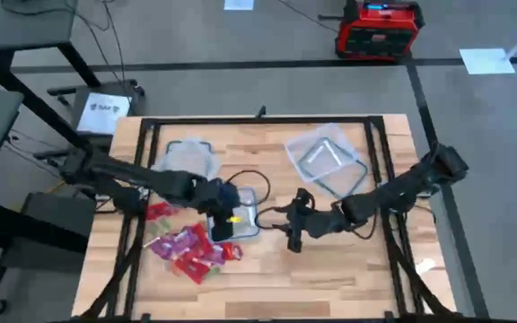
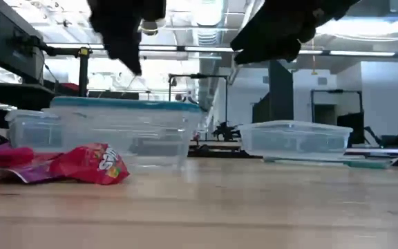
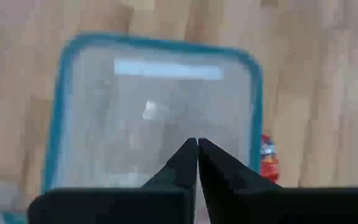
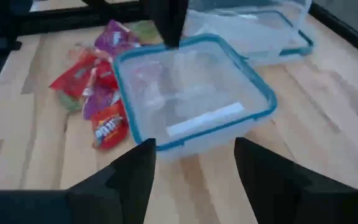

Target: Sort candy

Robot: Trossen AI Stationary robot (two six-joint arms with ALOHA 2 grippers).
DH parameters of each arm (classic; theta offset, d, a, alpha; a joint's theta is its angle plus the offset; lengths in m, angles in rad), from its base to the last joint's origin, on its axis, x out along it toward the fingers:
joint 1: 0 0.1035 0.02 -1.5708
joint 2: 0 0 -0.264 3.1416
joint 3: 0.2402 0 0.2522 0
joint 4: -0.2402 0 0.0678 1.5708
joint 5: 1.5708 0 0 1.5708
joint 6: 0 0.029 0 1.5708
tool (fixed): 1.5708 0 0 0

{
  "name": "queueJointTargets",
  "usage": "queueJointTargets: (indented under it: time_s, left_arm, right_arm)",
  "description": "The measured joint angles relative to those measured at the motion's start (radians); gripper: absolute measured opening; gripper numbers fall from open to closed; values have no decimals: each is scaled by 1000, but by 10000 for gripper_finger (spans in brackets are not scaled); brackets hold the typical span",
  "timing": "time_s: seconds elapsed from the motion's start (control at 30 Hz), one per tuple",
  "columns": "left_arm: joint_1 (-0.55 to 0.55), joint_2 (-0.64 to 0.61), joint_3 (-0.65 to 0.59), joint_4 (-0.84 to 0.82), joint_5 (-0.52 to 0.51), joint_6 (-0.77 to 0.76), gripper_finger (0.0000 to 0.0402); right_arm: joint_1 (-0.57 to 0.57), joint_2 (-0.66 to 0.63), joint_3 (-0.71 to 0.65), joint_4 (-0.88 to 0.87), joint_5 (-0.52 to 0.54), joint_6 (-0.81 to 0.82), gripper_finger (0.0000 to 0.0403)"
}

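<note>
My left end effector (image 3: 197, 144) hangs clenched on nothing over the middle tub (image 1: 245, 213), its tips pinched together. If I drop it straight down I judge it will hit the tub's closed lid and shove the tub into the candy (image 1: 189, 249). The right end effector (image 4: 194, 163) sits released at about 3 o'clock of that tub, fingers wide and facing its near wall; pushing forward from there could slide the tub toward the pile at 8 o'clock and scatter wrappers.

The middle tub looks empty to me, though glare on the plastic leaves me unsure. A second tub (image 1: 191, 157) stands at 11 o'clock and a third (image 1: 326, 157), with a loose lid beside it, at 1 o'clock; I see no candy in either. All the candy lies loose on the counter (image 1: 348, 278), just beside the middle tub.
</note>
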Motion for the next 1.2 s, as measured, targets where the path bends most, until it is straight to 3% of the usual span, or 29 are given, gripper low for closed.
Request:
queueJointTargets:
  time_s: [0.23,0.5,0.6,0.7,0.8,0.97,1.1,1.2]
  left_arm:
    - [0,5,-226,627,-77,-3,0]
    - [-4,150,-355,905,-96,25,0]
    - [-4,221,-356,1001,-37,102,0]
    - [-4,287,-342,1097,86,204,0]
    - [5,321,-311,1118,188,310,0]
    - [27,282,-225,1033,273,416,0]
    - [17,186,-129,868,216,267,0]
    - [-28,131,-88,779,39,26,0]
  right_arm:
    - [3,0,-6,-7,-1,-13,205]
    - [18,0,-138,139,-2,40,205]
    - [17,0,-199,202,-38,60,205]
    - [18,1,-250,254,-115,73,205]
    - [24,2,-277,317,-148,56,205]
    - [36,2,-255,405,-154,-125,205]
    - [40,0,-245,395,-154,-192,205]
    - [27,0,-245,372,-153,-167,205]
